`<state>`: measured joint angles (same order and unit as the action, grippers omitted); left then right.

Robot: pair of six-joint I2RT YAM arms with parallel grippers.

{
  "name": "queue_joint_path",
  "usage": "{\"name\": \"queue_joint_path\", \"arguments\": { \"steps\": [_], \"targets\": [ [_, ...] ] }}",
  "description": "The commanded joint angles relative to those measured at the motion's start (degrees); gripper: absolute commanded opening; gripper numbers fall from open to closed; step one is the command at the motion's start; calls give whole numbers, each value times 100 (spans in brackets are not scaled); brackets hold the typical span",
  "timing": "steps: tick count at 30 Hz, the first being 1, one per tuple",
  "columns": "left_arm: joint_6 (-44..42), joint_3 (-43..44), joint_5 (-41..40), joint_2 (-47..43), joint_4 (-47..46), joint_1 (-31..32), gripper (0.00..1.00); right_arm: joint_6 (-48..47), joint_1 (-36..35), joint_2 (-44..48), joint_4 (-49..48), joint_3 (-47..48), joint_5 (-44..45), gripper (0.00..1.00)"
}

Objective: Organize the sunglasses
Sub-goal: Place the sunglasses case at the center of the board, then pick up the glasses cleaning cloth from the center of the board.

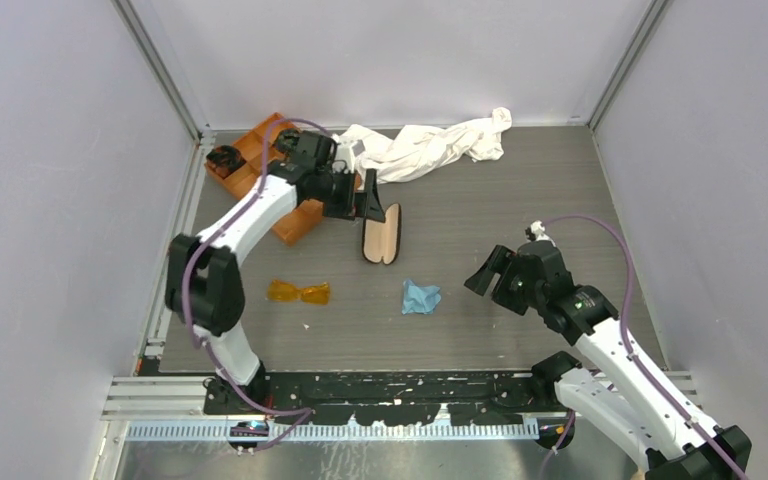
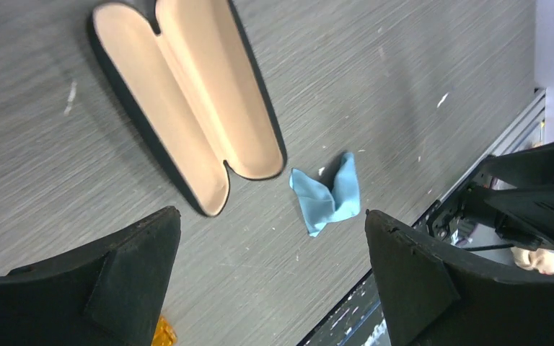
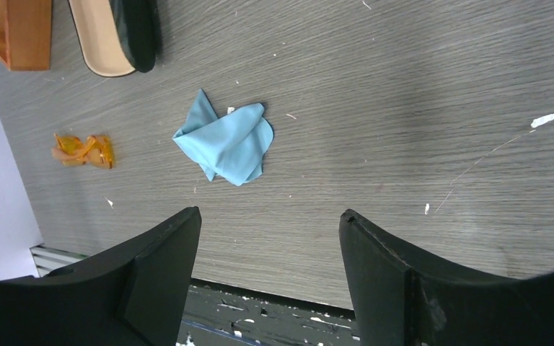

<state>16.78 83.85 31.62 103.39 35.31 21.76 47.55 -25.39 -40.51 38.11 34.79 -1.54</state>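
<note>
My bench [image 1: 520, 200]: one sunglasses [image 1: 298, 292] pair, one open case [image 1: 381, 234], one blue cloth [image 1: 421, 297]; left tool [image 2: 270, 227] and right tool [image 3: 270, 216] wide, seemingly empty.

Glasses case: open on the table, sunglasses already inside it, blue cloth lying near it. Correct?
Not quite. The glasses case is open but empty: the left wrist view shows only its bare beige lining. The sunglasses lie on the table, apart from the case, as the top view shows. The blue cloth does lie near the case.
</note>
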Motion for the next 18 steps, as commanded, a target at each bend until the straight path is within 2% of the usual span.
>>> {"name": "queue_joint_path", "arguments": {
  "steps": [1,4,10,14,18],
  "targets": [
    [-74,71,-614,-1171,420,81,100,-195,-109,-84,20,321,43,77],
    [149,-344,-920,-1944,459,181,100,-200,-401,-257,-32,346,244,80],
    [860,-1595,-1642,-3180,414,639,100,-22,-1542,-1105,-483,525,1080,79],
    [1278,-2382,-2637,-3979,471,1132,100,-18,-2280,-2092,-757,865,1591,71],
    [1552,-2763,-2908,-4468,521,1189,100,-97,-2943,-3051,-1050,1260,1852,64]
  ]
}}
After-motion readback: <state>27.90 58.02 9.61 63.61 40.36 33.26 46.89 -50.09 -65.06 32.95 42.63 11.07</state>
